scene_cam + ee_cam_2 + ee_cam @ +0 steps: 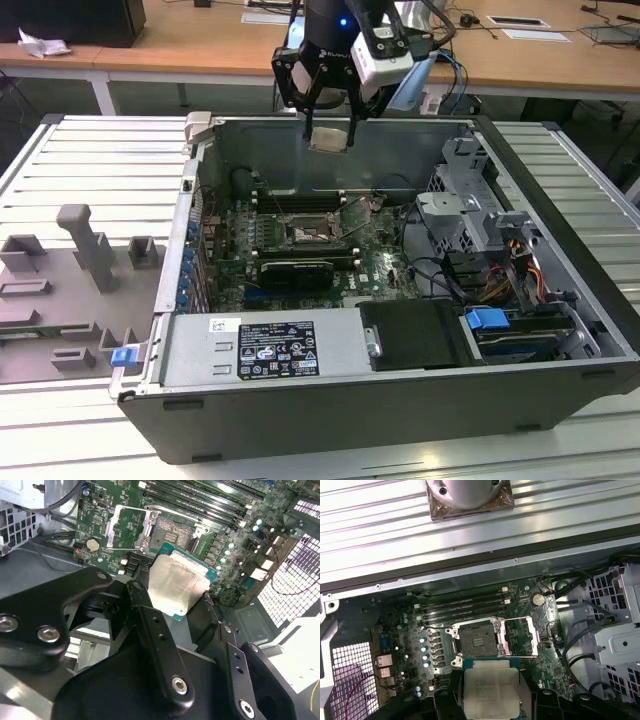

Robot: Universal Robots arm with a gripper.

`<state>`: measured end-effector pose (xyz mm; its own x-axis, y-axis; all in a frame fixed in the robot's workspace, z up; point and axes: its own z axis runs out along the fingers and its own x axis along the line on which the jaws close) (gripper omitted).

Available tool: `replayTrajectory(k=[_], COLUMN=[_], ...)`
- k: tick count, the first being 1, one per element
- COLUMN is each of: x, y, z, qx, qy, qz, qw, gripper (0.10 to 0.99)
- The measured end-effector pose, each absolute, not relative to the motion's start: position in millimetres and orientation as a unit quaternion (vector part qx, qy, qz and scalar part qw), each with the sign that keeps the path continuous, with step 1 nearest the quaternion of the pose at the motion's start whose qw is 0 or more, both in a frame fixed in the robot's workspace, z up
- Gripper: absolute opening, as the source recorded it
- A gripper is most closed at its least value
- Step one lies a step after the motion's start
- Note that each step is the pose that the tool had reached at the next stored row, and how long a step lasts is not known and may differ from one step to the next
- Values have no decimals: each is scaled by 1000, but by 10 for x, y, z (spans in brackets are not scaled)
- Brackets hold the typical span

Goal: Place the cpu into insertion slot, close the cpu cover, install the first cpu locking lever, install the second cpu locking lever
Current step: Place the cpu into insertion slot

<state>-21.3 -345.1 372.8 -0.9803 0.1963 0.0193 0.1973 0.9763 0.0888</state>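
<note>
My gripper (330, 128) hangs above the open computer case, over its rear wall, and is shut on the cpu (330, 138), a pale silver square chip. In both wrist views the cpu (177, 585) (490, 690) sits between black fingers (150, 615), held level and well above the board. The insertion slot (310, 235) (167, 532) (477, 642) is a dark square socket on the green motherboard, uncovered. The cpu cover (520, 636) (127, 527), a silver metal frame, is flipped open beside the slot.
Memory slots (462, 605) run along two opposite sides of the socket. A long black graphics card (295, 270) lies near it. A labelled power supply (270, 345) fills the case front, and a metal drive cage (470, 215) with cables stands at the exterior view's right. Grey fixtures (90, 245) sit outside.
</note>
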Motion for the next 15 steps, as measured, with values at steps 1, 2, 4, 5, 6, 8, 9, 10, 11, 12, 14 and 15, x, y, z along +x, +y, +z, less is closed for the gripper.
replayTrajectory(k=[1, 2, 4, 5, 6, 8, 9, 10, 11, 12, 14, 15], x=[-213, -213, -213, -213, -213, -213, -213, -213, -213, -213, -213, -213], y=[-3451, -3451, -3451, -3451, -3451, -3451, -3451, -3451, -3451, -3451, -3451, -3451], z=[3727, 3726, 3724, 3723, 3723, 3721, 3720, 3719, 3719, 3718, 3717, 3717], qx=[-102, -107, -115, -117, -121, -129, -131, -133, -136, -138, -144, -146], qy=[-994, -993, -992, -992, -992, -991, -990, -990, -990, -989, -989, -988], qz=[-45, -45, -45, -45, -45, -45, -45, -45, -45, -45, -45, -45], qw=[5, 5, 4, 4, 4, 4, 4, 4, 4, 3, 3, 3], gripper=[541, 541, 541, 541, 541, 541, 541, 541, 541, 541, 541, 541])
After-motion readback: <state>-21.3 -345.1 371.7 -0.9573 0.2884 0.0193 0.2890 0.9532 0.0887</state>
